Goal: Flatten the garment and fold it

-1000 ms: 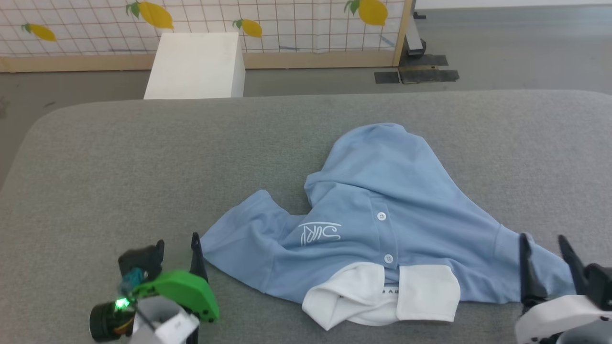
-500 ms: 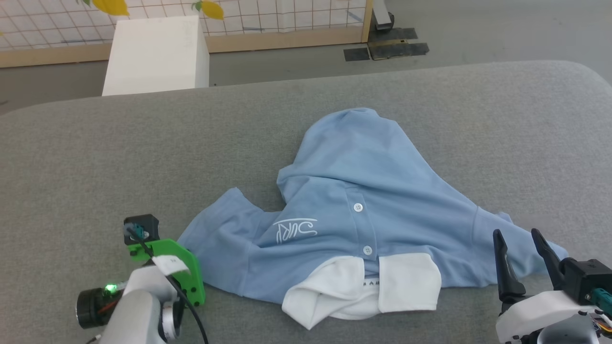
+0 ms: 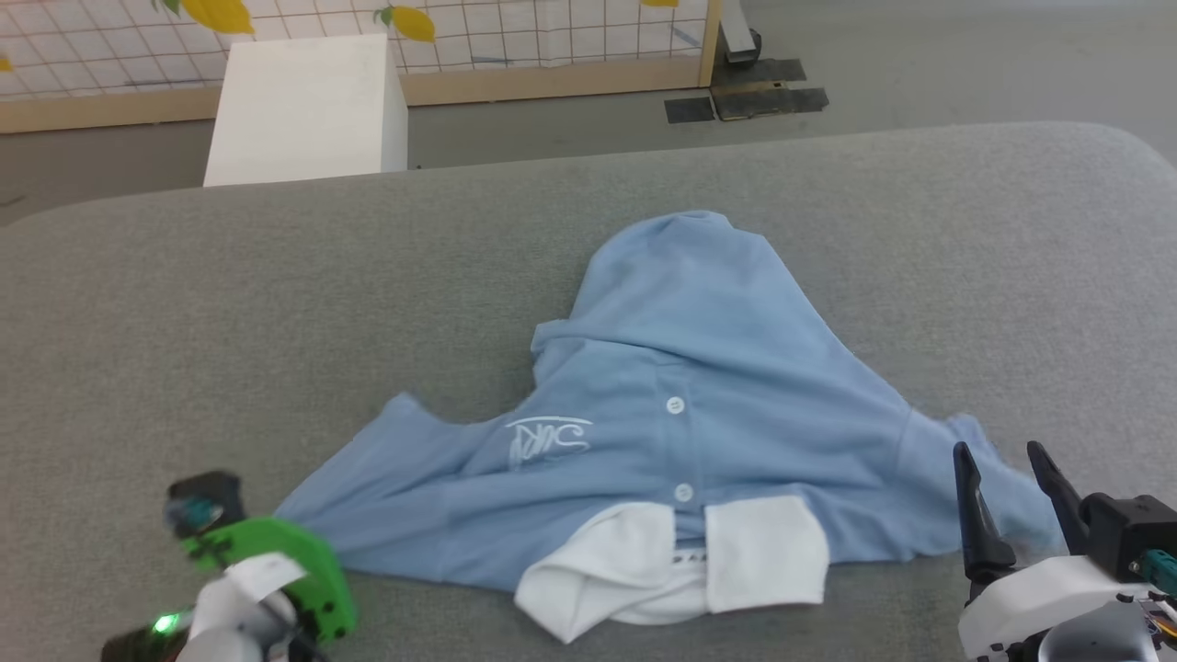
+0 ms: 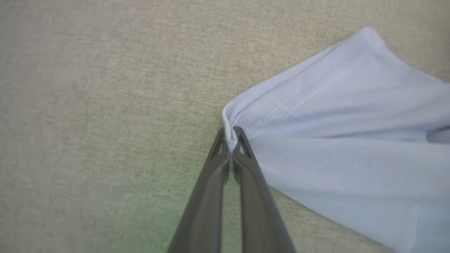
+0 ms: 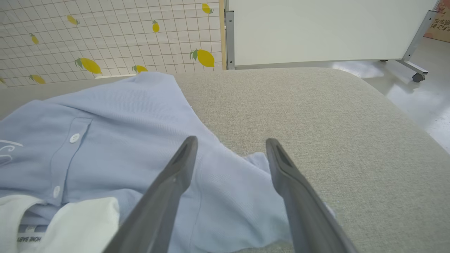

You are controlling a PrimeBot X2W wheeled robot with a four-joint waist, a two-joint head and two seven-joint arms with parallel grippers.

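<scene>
At left tool (image 4: 230,146), garment (image 4: 337,147) hem; open cushion (image 4: 105,98).

Rumpled garment (image 3: 699,368) lies on grey table (image 3: 276,294), right hand (image 3: 998,452) spread wide at its edge.

A light blue garment (image 3: 726,368) with white collar (image 3: 763,561), white buttons (image 3: 676,405) and white script logo (image 3: 547,439) is shown on a plain grey surface (image 3: 276,303), backed by a white box (image 3: 303,110) and a white gridded screen (image 3: 515,37) printed with yellow lemons (image 3: 414,23), and a blurred, apparently bright green bracket (image 3: 276,561) is seen.
</scene>
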